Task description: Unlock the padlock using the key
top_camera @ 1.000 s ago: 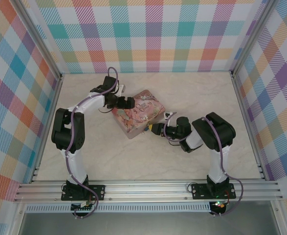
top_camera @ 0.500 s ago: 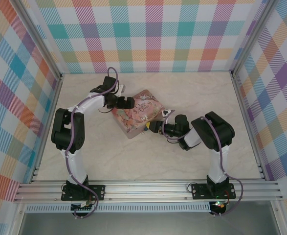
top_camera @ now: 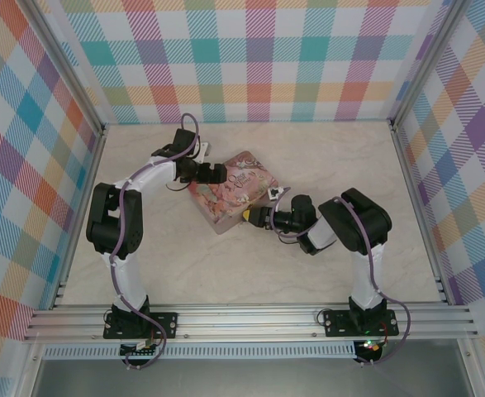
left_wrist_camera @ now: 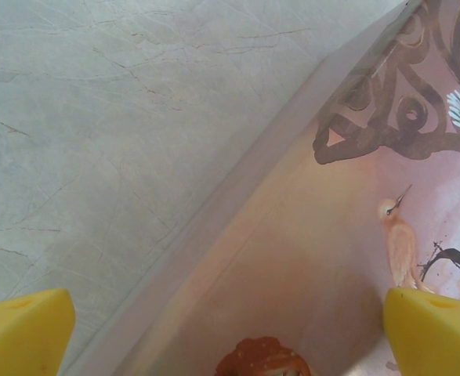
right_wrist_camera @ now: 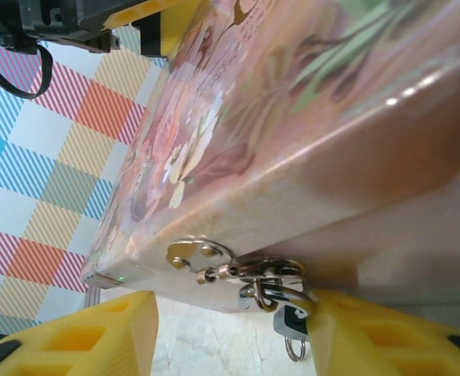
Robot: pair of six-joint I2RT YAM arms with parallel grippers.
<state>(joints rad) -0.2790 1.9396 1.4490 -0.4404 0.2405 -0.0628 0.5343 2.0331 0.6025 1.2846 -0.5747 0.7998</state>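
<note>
The tiny padlock (right_wrist_camera: 290, 315) hangs by its silvery shackle from the hasp (right_wrist_camera: 201, 256) on the side wall of the pink illustrated tin (right_wrist_camera: 292, 117). Its dark teal body rests against my right gripper's right-hand finger (right_wrist_camera: 386, 337). A small wire ring (right_wrist_camera: 295, 349) dangles under the body; I cannot make out the key itself. My right gripper (right_wrist_camera: 233, 317) is open, one finger on each side of the hasp, at the tin's near side (top_camera: 253, 217). My left gripper (left_wrist_camera: 230, 333) is wide open over the tin's far-left lid edge (top_camera: 216, 174), with nothing between its fingers.
The tin (top_camera: 234, 192) lies slantwise mid-table on the marble-patterned top (top_camera: 184, 265). Plaid walls (top_camera: 259, 66) close in the back and both sides, with an aluminium rail (top_camera: 250, 318) along the near edge. Bare tabletop lies right of and in front of the tin.
My right gripper has crept left, closer against the tin's near side at the hasp, and its jaws have narrowed a little. The left arm and the tin have stayed put.
</note>
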